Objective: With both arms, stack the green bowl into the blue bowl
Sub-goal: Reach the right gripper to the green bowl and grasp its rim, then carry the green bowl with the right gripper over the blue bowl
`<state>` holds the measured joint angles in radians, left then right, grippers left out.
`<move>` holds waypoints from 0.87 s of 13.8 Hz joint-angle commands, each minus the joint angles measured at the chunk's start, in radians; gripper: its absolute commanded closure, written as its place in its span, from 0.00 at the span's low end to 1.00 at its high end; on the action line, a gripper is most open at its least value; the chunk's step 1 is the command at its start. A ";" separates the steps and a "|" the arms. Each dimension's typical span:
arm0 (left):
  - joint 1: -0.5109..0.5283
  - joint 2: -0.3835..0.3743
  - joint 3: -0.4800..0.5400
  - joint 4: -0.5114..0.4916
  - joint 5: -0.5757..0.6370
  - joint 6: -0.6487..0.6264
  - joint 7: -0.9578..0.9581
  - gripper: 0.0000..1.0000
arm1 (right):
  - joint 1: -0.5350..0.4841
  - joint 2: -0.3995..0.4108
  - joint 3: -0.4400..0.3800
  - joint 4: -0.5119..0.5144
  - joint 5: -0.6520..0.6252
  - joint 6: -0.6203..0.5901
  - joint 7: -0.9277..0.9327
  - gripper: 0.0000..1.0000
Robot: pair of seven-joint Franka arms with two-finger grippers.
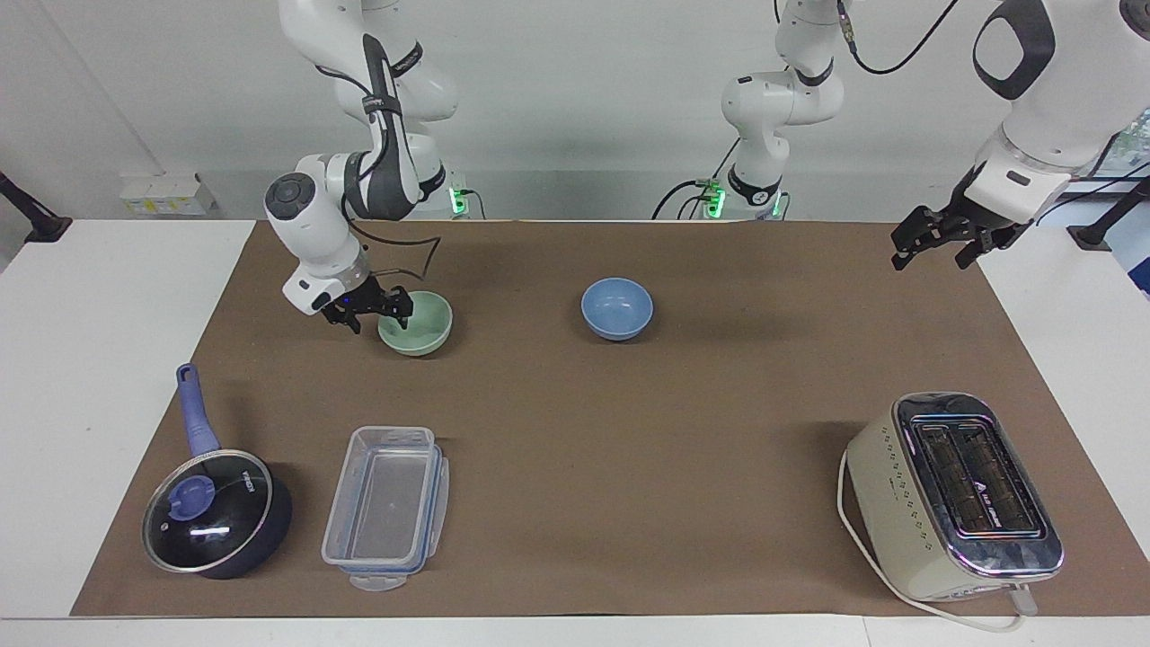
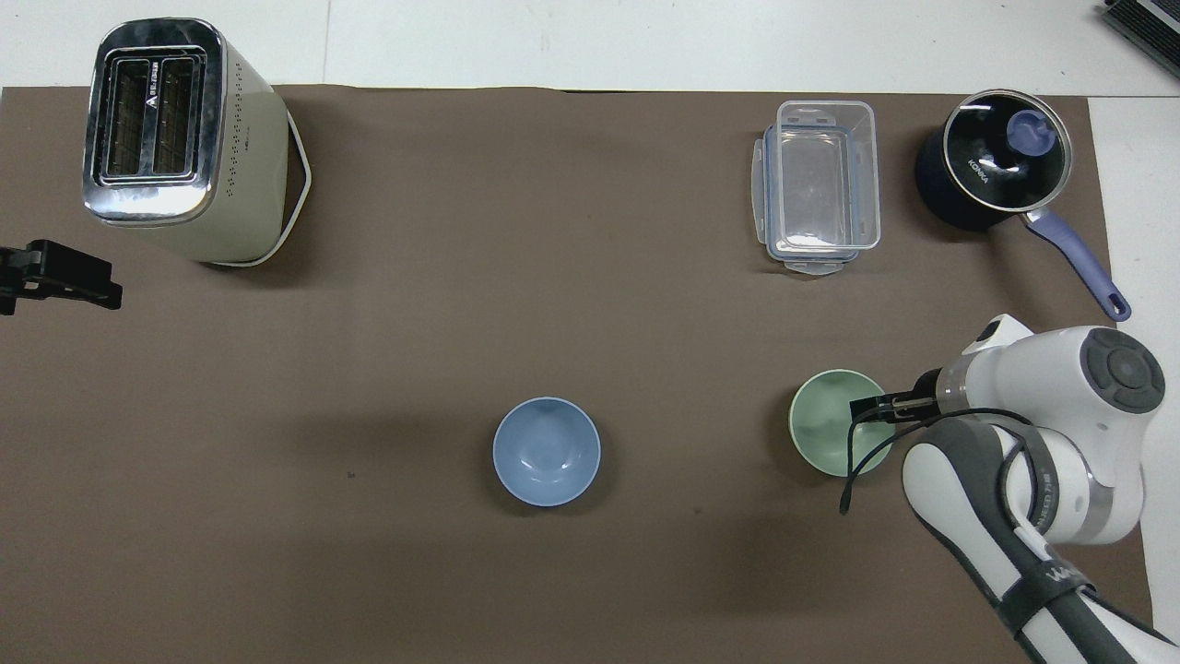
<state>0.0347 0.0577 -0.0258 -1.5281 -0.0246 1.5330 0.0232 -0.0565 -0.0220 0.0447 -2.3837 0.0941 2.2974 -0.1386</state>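
The green bowl (image 1: 424, 327) (image 2: 823, 435) sits upright on the brown mat toward the right arm's end of the table. The blue bowl (image 1: 616, 308) (image 2: 546, 451) sits upright beside it, near the table's middle and apart from it. My right gripper (image 1: 382, 314) (image 2: 871, 406) is open and low at the green bowl's rim, on the side away from the blue bowl. One finger is over the bowl's inside and the other is outside the rim. My left gripper (image 1: 933, 241) (image 2: 57, 277) is open and empty, and waits raised over the mat's edge at the left arm's end.
A cream toaster (image 1: 952, 494) (image 2: 175, 138) stands at the left arm's end, farther from the robots. A clear lidded container (image 1: 386, 506) (image 2: 819, 184) and a dark blue saucepan with a glass lid (image 1: 216, 521) (image 2: 991, 161) stand farther from the robots than the green bowl.
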 commanded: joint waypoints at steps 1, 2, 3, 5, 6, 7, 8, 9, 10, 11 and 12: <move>0.010 -0.005 -0.006 0.002 0.011 -0.016 -0.003 0.00 | -0.002 -0.010 0.000 -0.014 0.024 0.007 -0.053 0.29; 0.010 -0.004 -0.006 0.002 0.009 -0.016 -0.003 0.00 | -0.002 -0.010 0.000 -0.014 0.024 0.004 -0.061 0.46; 0.010 -0.004 -0.006 0.002 0.011 -0.014 -0.003 0.00 | -0.002 -0.010 0.000 -0.014 0.023 0.001 -0.061 0.61; 0.008 -0.004 -0.006 0.003 0.011 -0.016 -0.003 0.00 | -0.002 -0.010 0.000 -0.014 0.022 -0.001 -0.064 0.94; 0.010 -0.004 -0.006 0.002 0.011 -0.016 -0.003 0.00 | -0.003 -0.009 0.000 -0.011 0.022 -0.010 -0.062 1.00; 0.010 -0.004 -0.006 0.002 0.011 -0.016 -0.003 0.00 | -0.002 -0.009 0.001 -0.002 0.022 -0.024 -0.062 1.00; 0.010 -0.004 -0.006 0.002 0.009 -0.016 -0.003 0.00 | -0.002 -0.018 0.001 0.006 0.022 -0.038 -0.062 1.00; 0.010 -0.004 -0.006 0.002 0.011 -0.016 -0.003 0.00 | 0.000 -0.022 0.007 0.029 0.022 -0.065 -0.059 1.00; 0.008 -0.004 -0.006 0.002 0.011 -0.016 -0.003 0.00 | 0.001 -0.030 0.012 0.050 0.022 -0.105 -0.061 1.00; 0.008 -0.004 -0.006 0.002 0.011 -0.016 -0.003 0.00 | 0.016 -0.044 0.014 0.067 0.024 -0.133 -0.058 1.00; 0.010 -0.004 -0.006 0.003 0.011 -0.016 -0.003 0.00 | 0.053 -0.064 0.014 0.073 0.024 -0.148 -0.049 1.00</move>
<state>0.0347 0.0577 -0.0258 -1.5281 -0.0246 1.5326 0.0231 -0.0396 -0.0452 0.0540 -2.3307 0.0960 2.1977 -0.1608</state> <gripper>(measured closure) 0.000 0.960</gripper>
